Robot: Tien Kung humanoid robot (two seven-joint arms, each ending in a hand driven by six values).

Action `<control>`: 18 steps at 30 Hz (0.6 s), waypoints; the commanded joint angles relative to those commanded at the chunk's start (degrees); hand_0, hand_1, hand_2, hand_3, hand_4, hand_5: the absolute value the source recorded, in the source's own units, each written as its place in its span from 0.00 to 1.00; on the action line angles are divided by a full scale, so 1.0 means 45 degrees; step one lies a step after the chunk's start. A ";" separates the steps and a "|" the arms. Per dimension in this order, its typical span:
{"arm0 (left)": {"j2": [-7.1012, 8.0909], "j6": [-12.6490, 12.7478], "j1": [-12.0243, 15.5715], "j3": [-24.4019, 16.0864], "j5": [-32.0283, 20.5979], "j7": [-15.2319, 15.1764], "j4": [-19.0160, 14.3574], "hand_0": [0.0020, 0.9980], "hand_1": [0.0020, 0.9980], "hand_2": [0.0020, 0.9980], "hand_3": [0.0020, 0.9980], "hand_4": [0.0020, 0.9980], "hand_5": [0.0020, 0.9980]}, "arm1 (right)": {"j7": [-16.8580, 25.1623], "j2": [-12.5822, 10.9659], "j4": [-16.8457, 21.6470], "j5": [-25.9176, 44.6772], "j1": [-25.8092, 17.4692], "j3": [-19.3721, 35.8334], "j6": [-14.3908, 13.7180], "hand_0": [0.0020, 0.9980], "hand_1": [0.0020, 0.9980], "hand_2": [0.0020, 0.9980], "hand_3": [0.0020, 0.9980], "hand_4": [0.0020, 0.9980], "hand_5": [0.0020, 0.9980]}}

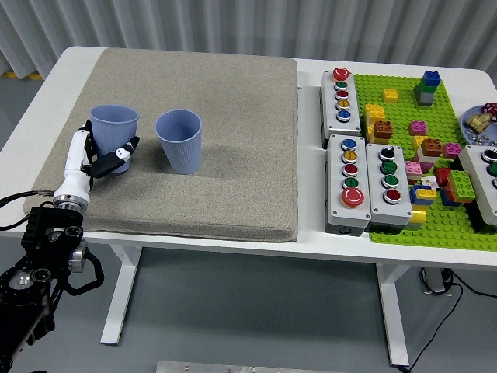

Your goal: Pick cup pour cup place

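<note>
The left hand [99, 159] has its fingers wrapped round a blue cup [113, 132] — upright, near the mat's [233, 155] left edge. The other cup [179, 140] stands just to its right — apart.

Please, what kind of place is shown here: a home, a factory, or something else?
Probably a robot test lab: a white table carries a grey mat, push-button boxes and a green brick baseplate, while the left robot hand grips a blue cup.

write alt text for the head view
The robot's left hand grips a blue cup upright on a grey mat, apart from a second blue cup to its right; button boxes sit further right.
</note>
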 joint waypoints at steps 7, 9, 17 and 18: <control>-0.0113 -0.0010 0.0114 -0.0015 0.0012 -0.0067 0.0216 0.55 0.63 0.68 0.58 0.62 0.07 | -0.0010 0.0009 0.0000 -0.0031 0.0003 0.0014 0.0004 0.74 0.70 0.75 0.60 0.13 0.23; -0.0115 -0.0008 0.0122 -0.0019 0.0004 -0.0077 0.0217 0.55 0.63 0.68 0.58 0.62 0.07 | -0.0008 0.0011 0.0000 -0.0019 0.0010 0.0018 0.0001 0.74 0.70 0.75 0.60 0.13 0.23; -0.0050 -0.0207 0.0106 -0.0147 0.0166 -0.0239 -0.0024 0.56 0.64 0.70 0.60 0.65 0.10 | 0.0005 -0.0001 0.0000 0.0038 0.0031 -0.0025 0.0008 0.74 0.70 0.74 0.60 0.13 0.23; -0.0043 -0.0250 0.0111 -0.0180 0.0283 -0.0246 -0.0110 0.63 0.70 0.80 0.70 0.83 0.29 | 0.0005 -0.0004 0.0000 0.0036 0.0029 -0.0029 0.0012 0.74 0.70 0.75 0.60 0.13 0.23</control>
